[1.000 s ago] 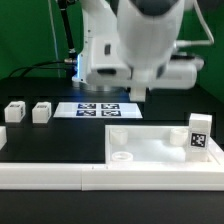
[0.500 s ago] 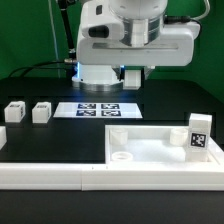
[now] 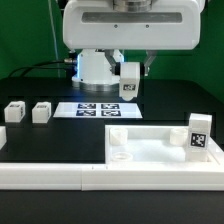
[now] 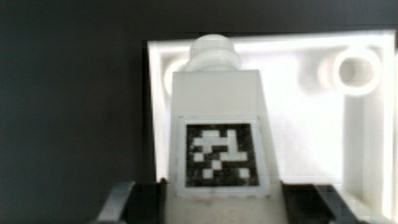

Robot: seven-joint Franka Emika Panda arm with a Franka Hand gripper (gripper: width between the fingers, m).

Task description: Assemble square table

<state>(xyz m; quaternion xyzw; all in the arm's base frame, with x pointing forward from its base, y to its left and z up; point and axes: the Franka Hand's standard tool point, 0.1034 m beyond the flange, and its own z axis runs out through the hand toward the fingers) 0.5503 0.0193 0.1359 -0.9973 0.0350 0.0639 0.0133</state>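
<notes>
As the exterior view runs front to back, I log the white rail [image 3: 50, 176] first, along the lower edge. Just behind it at lower right lies the tabletop [image 3: 150, 148], with an upright leg [image 3: 198, 133] standing at its right end. At mid left sit a loose leg [image 3: 14, 112] and a second loose leg [image 3: 41, 112], near each other. The marker board [image 3: 100, 109] lies at centre. Farthest back, at upper centre, the gripper [image 3: 130, 72] hangs in the air, jaws clamped on the held leg [image 3: 128, 85]. In the wrist view its tag faces the camera.
</notes>
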